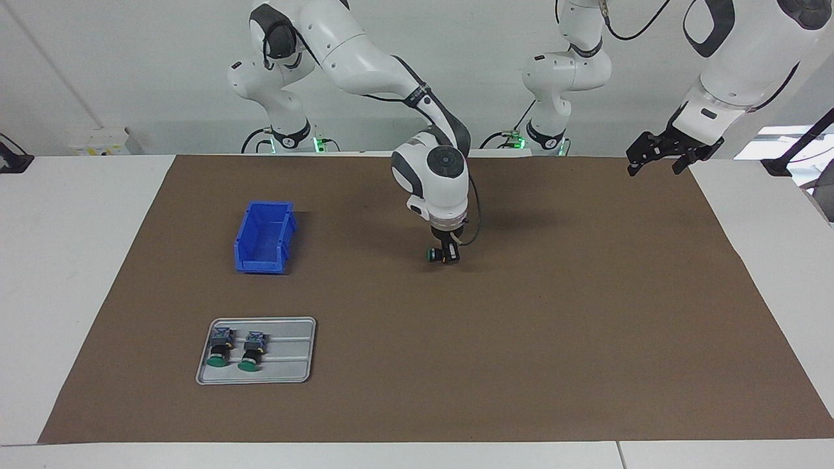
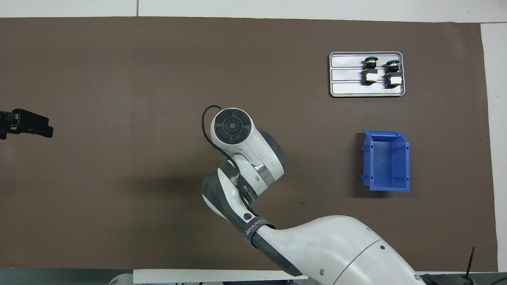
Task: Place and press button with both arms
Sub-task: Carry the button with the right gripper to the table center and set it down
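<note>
A button with a green cap lies on its side at the middle of the brown mat, cap toward the right arm's end. My right gripper points straight down and stands at the button, low on the mat. In the overhead view the right arm's wrist hides both the gripper and the button. My left gripper hangs open in the air over the mat's edge at the left arm's end, holding nothing; its tips show in the overhead view.
A grey tray with two more green-capped buttons lies at the right arm's end, farther from the robots. A blue bin stands nearer to the robots than the tray. In the overhead view the tray and the bin show too.
</note>
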### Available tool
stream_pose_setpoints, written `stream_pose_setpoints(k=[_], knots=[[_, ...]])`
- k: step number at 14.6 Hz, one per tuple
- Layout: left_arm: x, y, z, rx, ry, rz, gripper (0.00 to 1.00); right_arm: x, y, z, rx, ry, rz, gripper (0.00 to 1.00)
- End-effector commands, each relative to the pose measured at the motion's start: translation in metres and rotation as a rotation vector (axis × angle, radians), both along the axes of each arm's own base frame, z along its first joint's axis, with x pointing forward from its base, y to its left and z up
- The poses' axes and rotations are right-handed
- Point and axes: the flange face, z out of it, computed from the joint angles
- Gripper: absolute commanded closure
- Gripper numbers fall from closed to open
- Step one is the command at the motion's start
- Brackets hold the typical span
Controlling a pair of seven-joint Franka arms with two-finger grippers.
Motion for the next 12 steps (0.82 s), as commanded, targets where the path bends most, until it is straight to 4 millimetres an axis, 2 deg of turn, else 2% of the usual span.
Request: stream_pose_setpoints(k=[1,2,4,5,8,11,12], knots=[[-0.005,0.0,-0.002,0.016,-0.01,-0.02,0.0,0.01,0.003,0.023,0.028,-0.018,-0.015,0.17],[-0.005,-0.002,-0.004,0.016,-0.016,-0.023,0.0,0.02,-0.006,0.034,0.022,-0.011,-0.027,0.11],[-0.006,-0.002,-0.005,0.016,-0.016,-0.02,0.0,0.036,-0.031,0.069,0.01,0.007,-0.003,0.09],[-0.006,-0.002,-0.005,0.017,-0.015,-0.018,0.0,0.044,-0.056,0.09,0.005,0.014,0.042,0.09],[-0.006,0.003,-0.006,0.017,-0.013,-0.002,0.0,0.057,-0.141,0.146,-0.015,0.062,0.254,0.09],[-0.006,0.0,-0.005,0.03,-0.017,0.114,0.01,0.063,-0.244,0.19,0.007,0.106,0.545,0.09],[-0.007,-0.002,-0.005,0.032,-0.017,0.13,0.01,0.068,-0.286,0.201,0.023,0.112,0.607,0.09]])
